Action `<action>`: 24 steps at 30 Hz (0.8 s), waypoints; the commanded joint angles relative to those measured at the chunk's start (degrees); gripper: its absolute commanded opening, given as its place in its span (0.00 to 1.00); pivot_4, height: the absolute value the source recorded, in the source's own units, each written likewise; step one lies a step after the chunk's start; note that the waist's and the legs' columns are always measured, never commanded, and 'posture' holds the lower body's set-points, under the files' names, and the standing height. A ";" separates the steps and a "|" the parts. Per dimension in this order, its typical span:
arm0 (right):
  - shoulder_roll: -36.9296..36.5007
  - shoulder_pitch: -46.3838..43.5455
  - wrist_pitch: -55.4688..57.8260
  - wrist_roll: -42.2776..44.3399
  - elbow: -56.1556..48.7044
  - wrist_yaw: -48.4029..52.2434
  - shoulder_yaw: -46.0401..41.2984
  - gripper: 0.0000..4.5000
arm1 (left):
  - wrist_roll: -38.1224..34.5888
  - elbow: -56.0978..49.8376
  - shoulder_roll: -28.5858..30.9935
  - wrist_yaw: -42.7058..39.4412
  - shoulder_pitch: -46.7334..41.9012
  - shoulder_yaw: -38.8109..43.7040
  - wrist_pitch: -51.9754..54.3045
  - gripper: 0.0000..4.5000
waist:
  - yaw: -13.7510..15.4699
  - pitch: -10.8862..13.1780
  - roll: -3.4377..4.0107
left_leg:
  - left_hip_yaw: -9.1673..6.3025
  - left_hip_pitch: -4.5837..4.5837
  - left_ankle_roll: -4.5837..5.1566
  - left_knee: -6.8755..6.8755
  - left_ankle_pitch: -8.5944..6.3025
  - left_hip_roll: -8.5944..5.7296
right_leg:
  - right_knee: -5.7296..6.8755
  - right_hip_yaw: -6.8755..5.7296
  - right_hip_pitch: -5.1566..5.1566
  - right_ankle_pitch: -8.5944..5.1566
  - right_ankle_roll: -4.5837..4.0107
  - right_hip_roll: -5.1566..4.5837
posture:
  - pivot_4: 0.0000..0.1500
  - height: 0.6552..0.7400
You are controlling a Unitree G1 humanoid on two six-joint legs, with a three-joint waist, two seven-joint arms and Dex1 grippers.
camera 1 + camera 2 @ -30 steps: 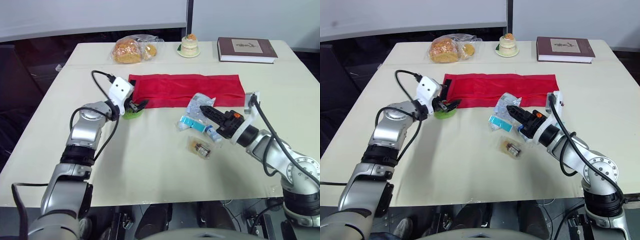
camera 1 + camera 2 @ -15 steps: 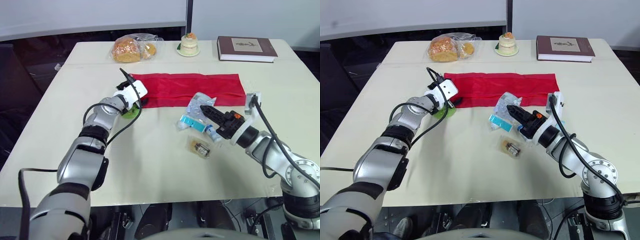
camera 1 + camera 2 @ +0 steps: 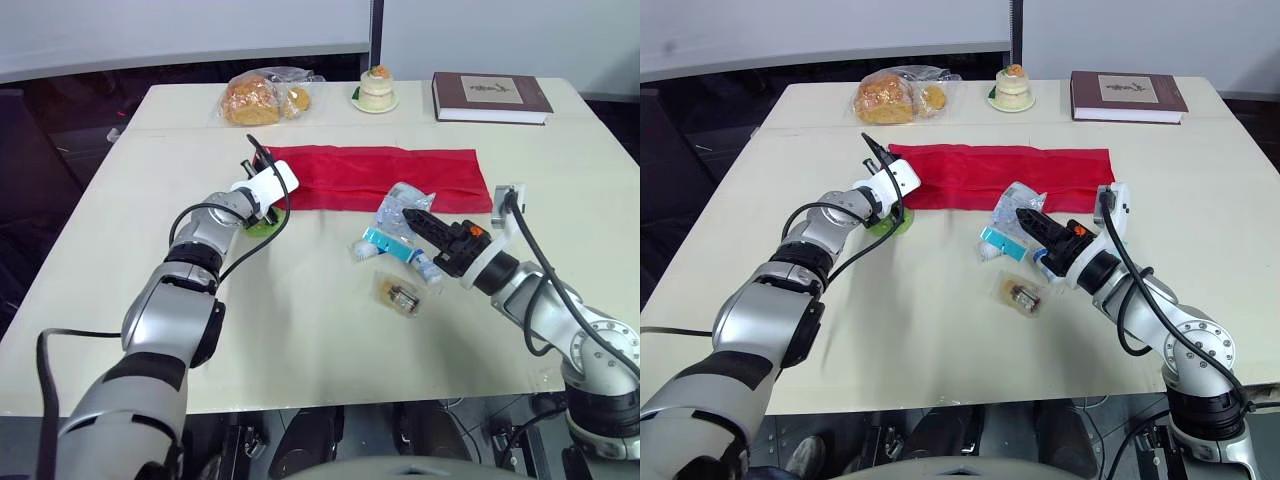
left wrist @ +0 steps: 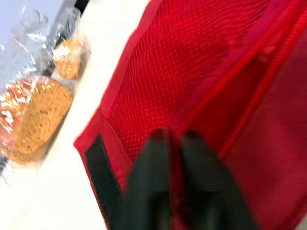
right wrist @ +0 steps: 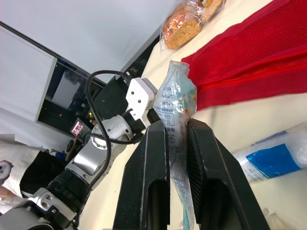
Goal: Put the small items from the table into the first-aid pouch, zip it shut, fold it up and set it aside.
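The right gripper [image 5: 176, 130] is clamped on a clear packet [image 5: 175, 93]; the left gripper [image 4: 176, 137] pinches the left end of the red pouch [image 3: 380, 176], flat on the table [image 3: 300, 330]. Best to lift that edge wide before sliding the packet in.

The packets [image 3: 385, 243] lie before the pouch [image 3: 400, 178], perhaps touching.
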 commanded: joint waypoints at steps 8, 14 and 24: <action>0.80 -1.65 0.57 -0.71 0.28 0.69 2.37 0.01 | -2.86 -7.91 -0.21 -14.32 2.37 0.46 -5.15 0.01 | 0.10 0.00 0.00 | -0.01 -0.01 -0.01 0.05 0.01 -0.01 | 0.02 -0.01 0.00 0.00 0.00 -0.01 | 1.00 0.87; 4.87 -6.57 1.84 -4.40 7.77 1.89 5.39 0.01 | -6.62 -20.61 -2.68 -21.49 7.68 0.92 -1.73 0.01 | -0.01 0.00 0.00 | -0.01 -0.03 -0.11 0.11 0.06 0.00 | 0.09 0.01 -0.02 0.00 0.00 -0.01 | 1.00 0.87; 12.75 -13.72 5.72 -12.00 27.13 3.08 4.84 0.01 | -14.34 -33.66 -4.34 -28.97 12.52 3.58 9.85 0.01 | -0.28 -0.01 0.01 | 0.09 -0.13 -0.18 0.16 0.11 0.00 | 0.35 0.14 -0.26 0.00 -0.01 0.01 | 1.00 0.87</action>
